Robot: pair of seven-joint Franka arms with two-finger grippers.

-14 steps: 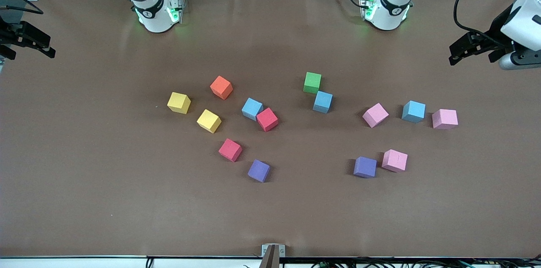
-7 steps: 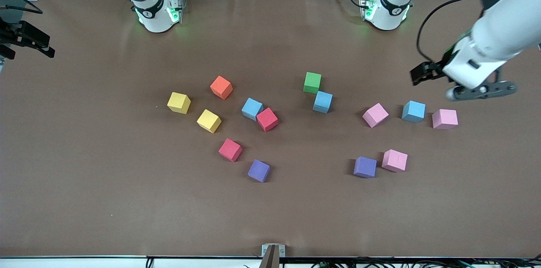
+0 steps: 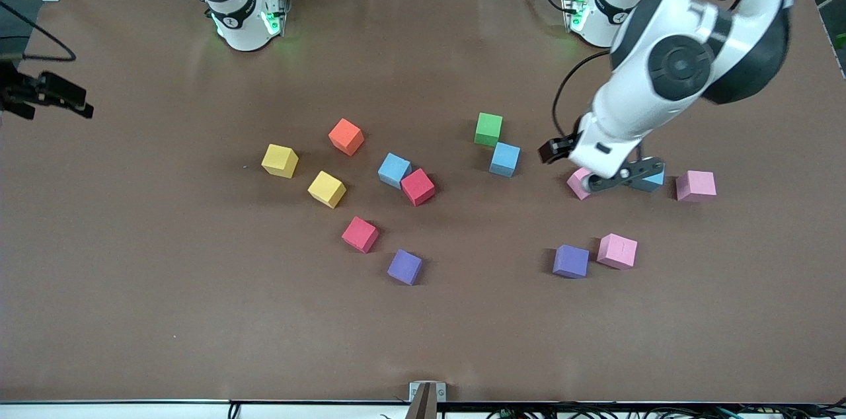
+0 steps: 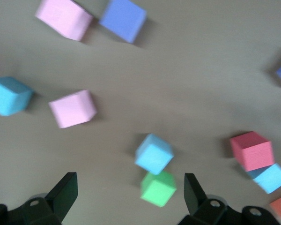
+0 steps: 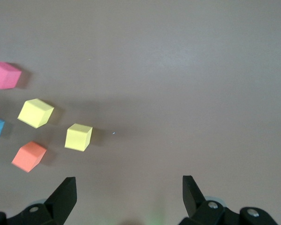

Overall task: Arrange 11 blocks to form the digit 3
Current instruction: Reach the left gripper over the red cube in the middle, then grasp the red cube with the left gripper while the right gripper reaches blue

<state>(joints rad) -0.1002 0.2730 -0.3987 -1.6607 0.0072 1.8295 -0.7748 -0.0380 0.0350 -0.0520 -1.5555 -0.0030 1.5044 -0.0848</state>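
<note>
The blocks lie loose and scattered on the table, and no digit 3 is in view. Toward the right arm's end lie two yellow blocks [image 3: 279, 160] [image 3: 326, 189], an orange one [image 3: 346, 136], a light blue one [image 3: 394, 170], two red ones [image 3: 418, 186] and a purple one [image 3: 404, 267]. In the middle a green block [image 3: 488, 129] touches a light blue block [image 3: 505, 159]. My left gripper [image 3: 554, 149] [image 4: 129, 194] hangs open and empty beside them, partly covering a pink block [image 3: 579, 182]. My right gripper [image 3: 73, 102] [image 5: 128, 192] waits open at its end of the table.
Toward the left arm's end lie a light blue block [image 3: 655, 180] half hidden by the left hand, a pink block [image 3: 696, 186], another pink block [image 3: 618, 251] and a purple block [image 3: 571, 261]. The brown table [image 3: 198, 313] spreads bare toward the front camera.
My left arm has swung in from its end of the table to over the blocks near the middle. The right gripper has shifted slightly. No block has moved.
</note>
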